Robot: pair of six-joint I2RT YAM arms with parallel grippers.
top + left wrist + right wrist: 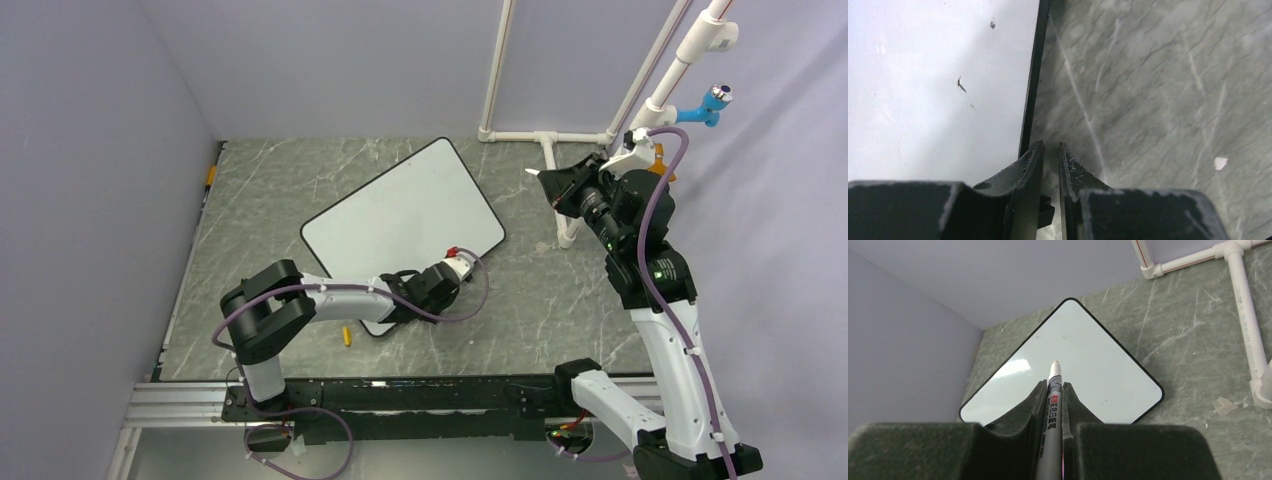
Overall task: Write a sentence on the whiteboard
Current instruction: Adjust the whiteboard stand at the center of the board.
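The whiteboard (405, 222) lies flat and turned at an angle on the marbled table; its face is blank apart from a few dark specks (962, 85), so no sentence shows. My left gripper (460, 262) sits low at the board's near right edge. Its jaws (1050, 145) stand a narrow gap apart with nothing between them, and the black rim (1035, 75) runs under the left finger. My right gripper (555, 185) hangs raised at the right, off the board, shut on a grey marker (1054, 390) that points toward the whiteboard (1083, 355).
A small yellow cap (347, 337) lies on the table near the left arm's elbow. A white pipe frame (545, 137) stands at the back right, with a blue fitting (715, 100) above it. A white scrap (1223, 405) lies right of the board. Grey walls enclose the table.
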